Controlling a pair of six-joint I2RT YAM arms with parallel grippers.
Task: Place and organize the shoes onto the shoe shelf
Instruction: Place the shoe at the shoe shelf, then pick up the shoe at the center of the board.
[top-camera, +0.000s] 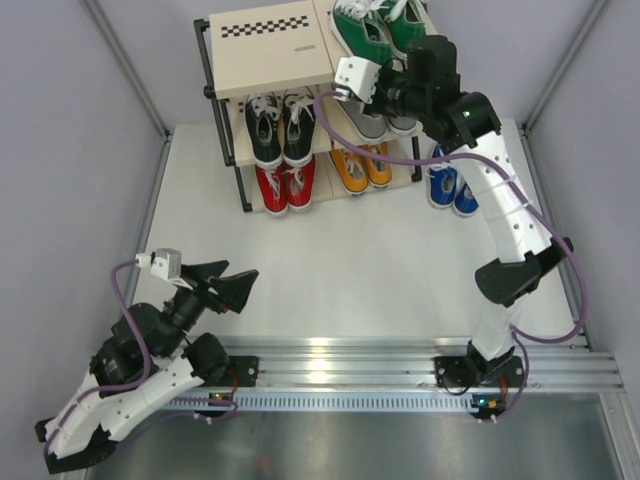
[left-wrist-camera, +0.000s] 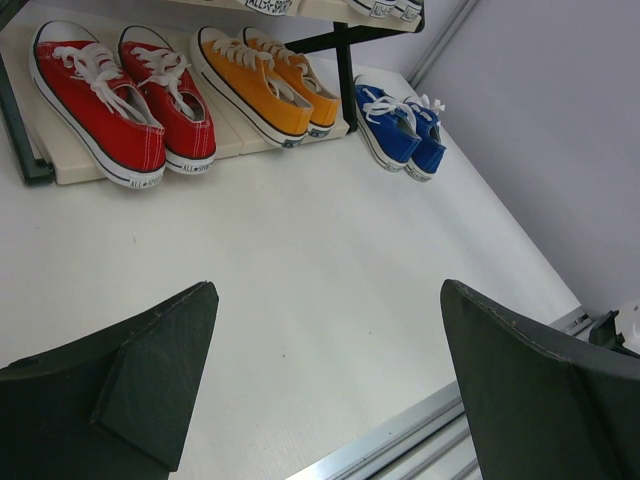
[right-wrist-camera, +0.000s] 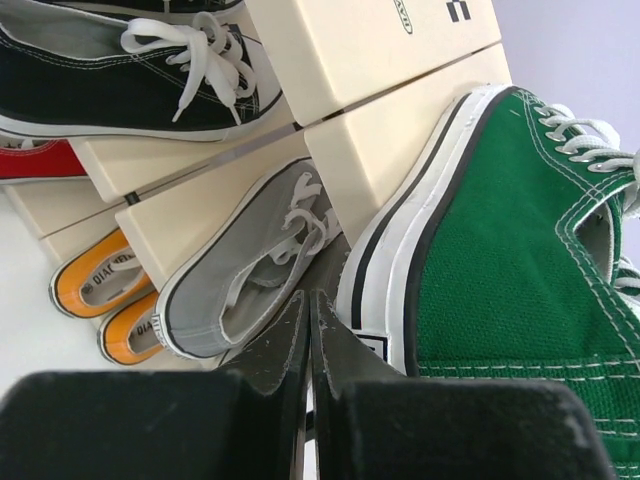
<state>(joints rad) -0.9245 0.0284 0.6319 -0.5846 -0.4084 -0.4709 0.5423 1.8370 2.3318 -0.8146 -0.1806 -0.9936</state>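
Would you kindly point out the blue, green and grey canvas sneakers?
blue canvas sneakers (left-wrist-camera: 392, 145), left wrist view, toe canvas.
green canvas sneakers (right-wrist-camera: 500, 300), right wrist view, side canvas.
grey canvas sneaker (right-wrist-camera: 203, 292), right wrist view, side canvas.

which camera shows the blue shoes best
The left wrist view: the blue shoes lie whole and unobstructed on the table, beside the shoe shelf. The top external view shows them partly under the right arm. The right wrist view does not show them.

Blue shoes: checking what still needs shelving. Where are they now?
Top view: the blue shoes sit on the table, just right of the shoe shelf, beside the orange pair.
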